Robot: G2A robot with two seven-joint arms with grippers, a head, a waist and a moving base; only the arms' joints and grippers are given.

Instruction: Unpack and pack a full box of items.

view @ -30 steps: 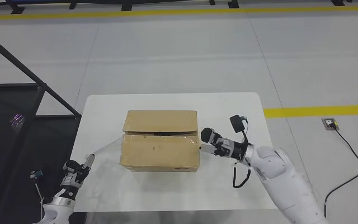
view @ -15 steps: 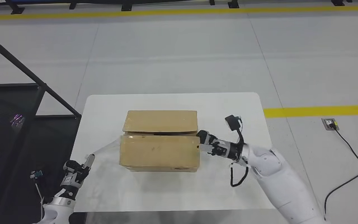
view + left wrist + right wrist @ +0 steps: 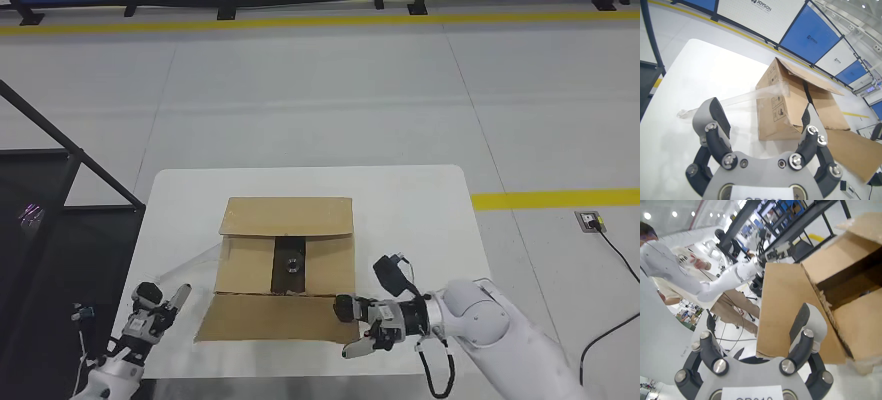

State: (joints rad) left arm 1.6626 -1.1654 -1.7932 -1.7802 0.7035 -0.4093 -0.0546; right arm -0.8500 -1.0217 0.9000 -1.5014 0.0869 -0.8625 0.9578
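My left gripper (image 3: 762, 115) hangs low over the white table (image 3: 420, 200), jaws released and nothing between them. Straight ahead of those jaws, well apart from them, stands the cardboard box (image 3: 772, 117), one end wall turned toward them. A strip of clear tape (image 3: 738, 99) trails from that wall onto the table. Its loose end lies near one fingertip, and I can't tell whether it touches. My right gripper (image 3: 351, 326) is at the box's other end, jaws spread wide and clamped on nothing. The end of the near flap (image 3: 265, 318) sits between them, and from the wrist camera one finger (image 3: 802, 317) lies across the flap's face. I can't say whether it presses on the cardboard. That flap is folded outward and lies nearly flat, stretching away from the right jaws toward the left ones. Beyond the right jaws, past the flap's fold, the top of the box is open. Two inner flaps leave a dark slot between them, and in it I make out a small dark round item (image 3: 291, 265), too small to name. Farthest from both sets of jaws, the far flap (image 3: 288, 213) lies over the back part of the top.
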